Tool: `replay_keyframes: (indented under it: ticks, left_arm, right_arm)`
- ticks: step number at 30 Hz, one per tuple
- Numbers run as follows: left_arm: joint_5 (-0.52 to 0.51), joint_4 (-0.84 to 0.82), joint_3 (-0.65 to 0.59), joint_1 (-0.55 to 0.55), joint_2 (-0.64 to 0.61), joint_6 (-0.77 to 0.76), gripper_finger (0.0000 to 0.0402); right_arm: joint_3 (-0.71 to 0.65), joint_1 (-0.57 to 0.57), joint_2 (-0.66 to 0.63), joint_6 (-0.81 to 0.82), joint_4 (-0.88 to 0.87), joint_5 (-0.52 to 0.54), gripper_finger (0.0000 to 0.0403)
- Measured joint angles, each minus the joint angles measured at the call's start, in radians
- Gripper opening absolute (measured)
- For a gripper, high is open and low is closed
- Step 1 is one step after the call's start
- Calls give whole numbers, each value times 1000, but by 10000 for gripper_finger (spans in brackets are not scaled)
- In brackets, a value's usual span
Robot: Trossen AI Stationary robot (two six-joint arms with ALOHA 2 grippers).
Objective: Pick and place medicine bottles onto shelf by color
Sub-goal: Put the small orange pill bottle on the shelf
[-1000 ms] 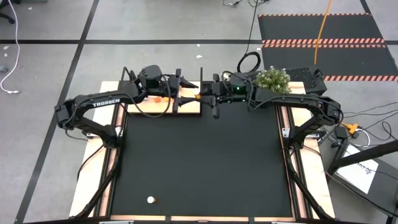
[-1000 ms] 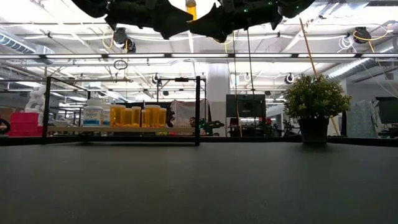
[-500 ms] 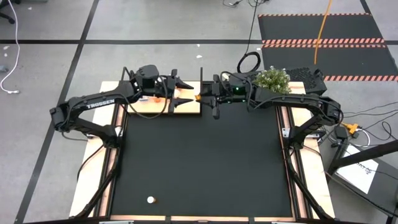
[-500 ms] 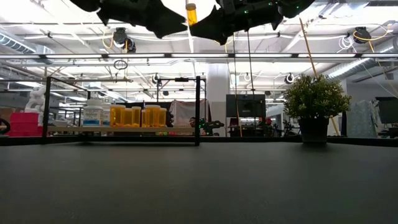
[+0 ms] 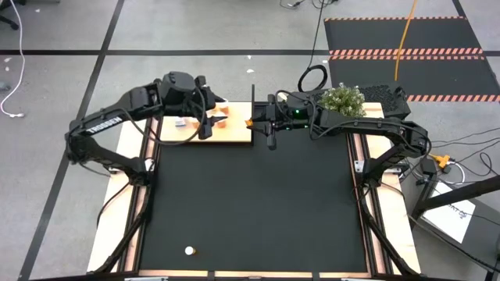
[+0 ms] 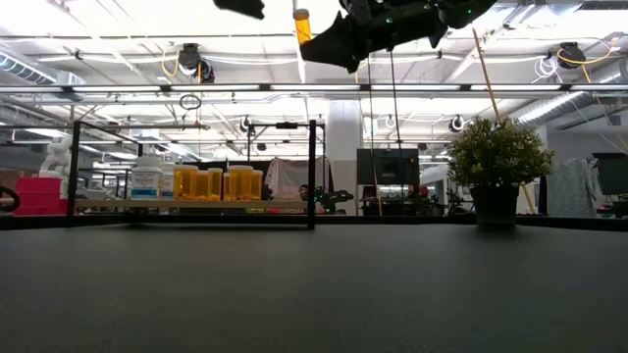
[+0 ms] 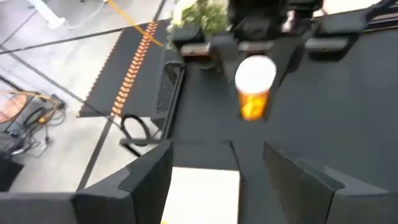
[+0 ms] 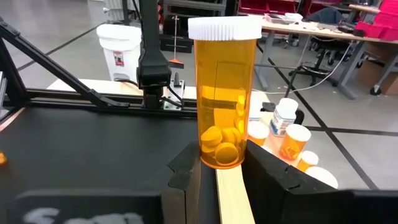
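Left gripper (image 5: 212, 123), jaws open and empty, has swung back over the shelf (image 5: 234, 134), leaving the orange bottle (image 8: 224, 90) gripped upright in the right gripper (image 8: 217, 163) above the shelf's edge: handover apparently done, placement remains.

Black mat (image 5: 250, 203) across the table, with narrow wooden strips (image 5: 109, 226) along both sides. Small potted plant (image 5: 342, 99) at the far right corner, upright on the table edge in the low view (image 6: 498, 167). Striped floor mat (image 5: 406, 35) beyond the table, orange cable (image 5: 404, 31) across it. White bucket (image 8: 121, 53) on the floor past the table. Pink bins (image 6: 37, 194) in the room behind.
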Motion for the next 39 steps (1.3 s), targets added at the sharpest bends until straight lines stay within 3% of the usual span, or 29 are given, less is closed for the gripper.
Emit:
replay_keyframes:
  ticks: [13, 18, 23, 39]
  left_arm:
    - [-1, -425, 462, -93, 350, 16, 251]
    - [-6, -478, 591, -113, 439, 26, 250]
    - [-55, -479, 636, -115, 462, 37, 250]
    - [-23, -500, 638, -99, 474, 111, 250]
  right_arm:
    - [0, 0, 0, -48, -73, 8, 93]
    - [0, 0, 0, -52, -81, 9, 94]
    - [0, 0, 0, -55, -81, 10, 94]
    - [-1, 0, 0, -47, -81, 61, 94]
